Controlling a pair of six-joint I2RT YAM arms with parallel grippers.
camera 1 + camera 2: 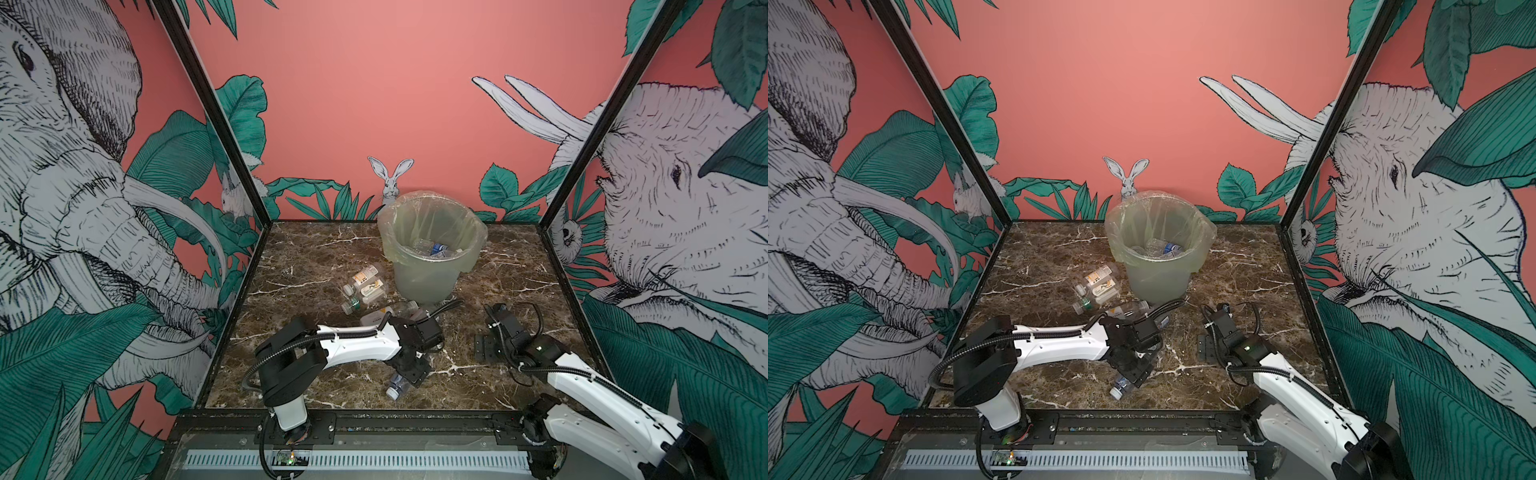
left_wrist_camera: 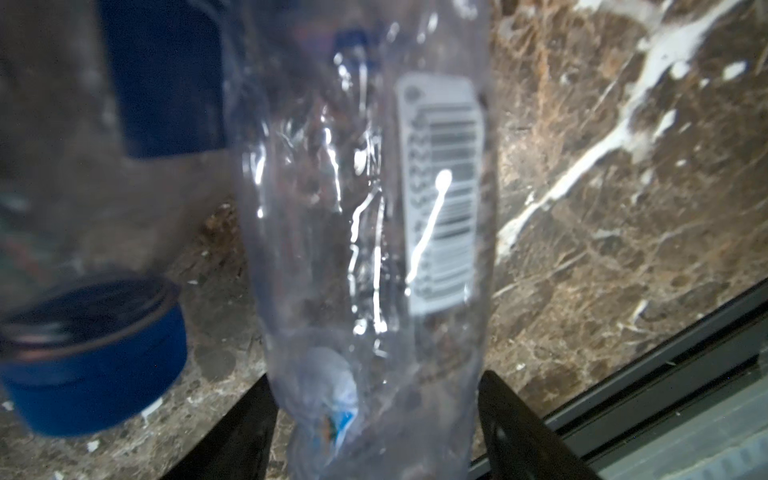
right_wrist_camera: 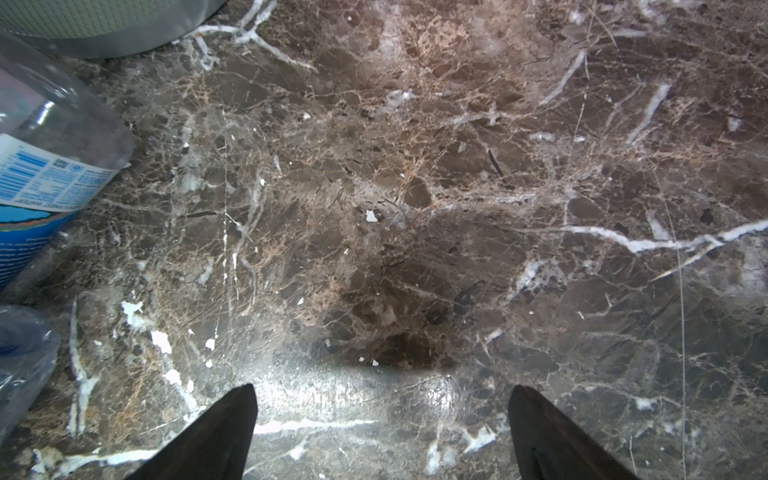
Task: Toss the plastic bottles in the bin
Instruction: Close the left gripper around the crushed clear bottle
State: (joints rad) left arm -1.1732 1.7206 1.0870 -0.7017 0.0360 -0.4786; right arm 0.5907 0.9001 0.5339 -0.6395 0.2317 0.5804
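Plastic bottle (image 2: 365,249) between fingers of left hand (image 2: 376,378), grip unclear, right hand (image 3: 382,388) apart

Dark brown marble table (image 1: 316,257), white-veined. A round pale bin (image 1: 419,282) stands on it toward the back, near the middle. Just left of the bin a few clear bottles (image 1: 365,286) lie clustered on their sides. A white-label bottle (image 1: 376,319) lies just in front of the bin, and a lone bottle (image 1: 397,386) lies near the front edge.
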